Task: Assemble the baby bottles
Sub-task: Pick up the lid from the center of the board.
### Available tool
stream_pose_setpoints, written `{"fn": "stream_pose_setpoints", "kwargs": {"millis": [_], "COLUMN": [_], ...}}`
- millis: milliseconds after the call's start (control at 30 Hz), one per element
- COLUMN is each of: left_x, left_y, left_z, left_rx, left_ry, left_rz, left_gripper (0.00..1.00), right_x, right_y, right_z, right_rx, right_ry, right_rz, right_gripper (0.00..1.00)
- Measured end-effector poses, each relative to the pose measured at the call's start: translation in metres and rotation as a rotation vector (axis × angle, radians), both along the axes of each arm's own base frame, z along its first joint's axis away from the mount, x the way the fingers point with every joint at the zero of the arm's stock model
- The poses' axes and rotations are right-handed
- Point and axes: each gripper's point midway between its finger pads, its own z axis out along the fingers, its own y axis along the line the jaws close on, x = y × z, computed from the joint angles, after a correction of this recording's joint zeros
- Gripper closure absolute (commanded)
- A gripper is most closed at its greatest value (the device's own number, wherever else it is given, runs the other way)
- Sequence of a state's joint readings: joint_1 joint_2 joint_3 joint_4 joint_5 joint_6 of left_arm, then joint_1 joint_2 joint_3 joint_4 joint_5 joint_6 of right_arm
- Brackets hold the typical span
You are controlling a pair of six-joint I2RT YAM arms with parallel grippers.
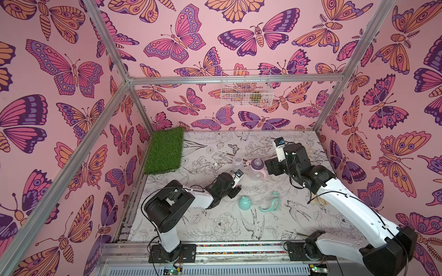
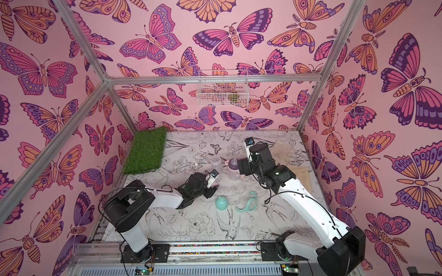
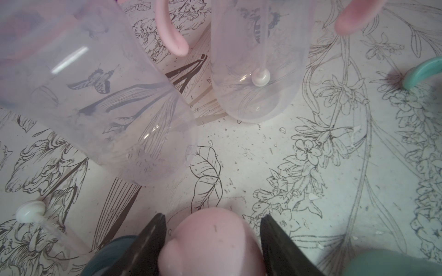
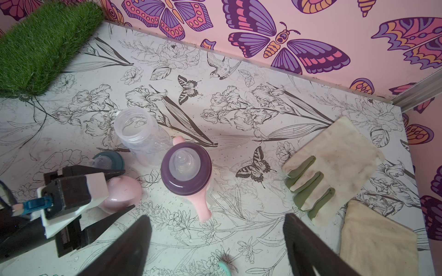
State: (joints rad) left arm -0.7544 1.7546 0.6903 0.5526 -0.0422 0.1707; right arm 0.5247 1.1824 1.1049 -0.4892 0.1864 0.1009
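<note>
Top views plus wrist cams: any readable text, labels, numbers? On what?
None readable in any view.
White camera housing on the right arm's wrist: small dark print, too small to read.
Pink eared dome cap in the left hand: no print.
Open clear plastic bottle: no print visible.

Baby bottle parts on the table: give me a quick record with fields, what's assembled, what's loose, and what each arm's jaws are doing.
assembled: pink-handled bottle, upright, purple collar and nipple on, uncapped
left jaws: shut on pink dome cap
right jaws: open, empty
bare: clear bottle, upright, open-topped
loose teal: teal dome cap, teal handle ring, lying apart
other: beige gloves
</note>
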Motion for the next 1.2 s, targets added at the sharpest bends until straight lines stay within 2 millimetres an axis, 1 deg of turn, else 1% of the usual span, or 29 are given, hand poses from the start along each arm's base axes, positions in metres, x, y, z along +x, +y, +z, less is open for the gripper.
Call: {"fn": "stream_pose_setpoints", "kwargs": {"millis": [67,133,167,233,267,300,367,400,433,467,567,667,733,867,967,1100,1200], "left_x": [0.001,0.001,0.001,-0.001,-0.002,-0.001,-0.002,-0.003,-0.004,-0.004,-0.006,-0.01,-0.014,-0.017,-0.02,-0.031,-0.03], "left_y": [-0.002,-0.004,-0.005,-0.005,-0.005,-0.006,-0.006,-0.006,-0.006,-0.005,-0.003,0.001,0.004,0.006,0.007,0.008,0.008], "left_z": [0.003,0.01,0.012,0.011,0.012,0.015,0.018,0.018,0.017,0.016,0.013,0.016,0.022,0.029,0.025,0.012,0.008], "left_rx": [-0.011,-0.03,-0.032,-0.027,-0.032,-0.038,-0.043,-0.04,-0.038,-0.036,-0.027,-0.031,-0.04,-0.054,-0.049,-0.04,-0.041], "left_ry": [-0.006,-0.019,-0.02,-0.013,-0.01,-0.012,-0.009,-0.007,-0.003,0.002,0.017,0.019,0.017,0.019,0.037,0.078,0.082], "left_rz": [-0.001,-0.006,-0.009,-0.016,-0.016,-0.016,-0.02,-0.02,-0.022,-0.022,-0.016,-0.013,-0.012,-0.016,-0.026,-0.057,-0.062], "left_gripper": [0.48,0.53,0.58,0.77,0.8,0.79,0.67,0.57,0.42,0.33,0.24,0.2,0.2,0.24,0.29,0.29,0.28], "right_x": [0.0,0.0,0.0,0.0,0.0,0.0,0.0,0.0,0.0,0.0,0.0,-0.001,-0.001,-0.001,0.0,0.0,-0.001], "right_y": [0.0,0.0,0.0,0.0,0.0,-0.001,0.0,-0.001,-0.001,-0.001,-0.002,-0.003,-0.003,-0.002,-0.002,-0.001,-0.001], "right_z": [0.0,0.0,0.0,0.0,0.0,0.0,-0.001,-0.001,-0.002,-0.004,-0.007,-0.01,-0.012,-0.013,-0.012,-0.012,-0.015], "right_rx": [0.0,0.0,0.0,0.0,0.0,0.0,0.0,-0.001,-0.002,-0.003,-0.004,-0.004,-0.004,-0.003,-0.001,0.003,0.001], "right_ry": [0.0,0.0,0.0,0.0,0.0,0.0,0.001,0.002,0.003,0.006,0.013,0.017,0.02,0.02,0.017,0.017,0.023], "right_rz": [0.0,0.0,0.0,-0.001,-0.001,-0.002,-0.001,-0.001,-0.002,-0.001,-0.005,-0.006,-0.005,-0.004,-0.004,0.0,0.001], "right_gripper": [0.12,0.12,0.12,0.12,0.12,0.12,0.12,0.12,0.12,0.12,0.12,0.12,0.12,0.12,0.12,0.12,0.12]}}
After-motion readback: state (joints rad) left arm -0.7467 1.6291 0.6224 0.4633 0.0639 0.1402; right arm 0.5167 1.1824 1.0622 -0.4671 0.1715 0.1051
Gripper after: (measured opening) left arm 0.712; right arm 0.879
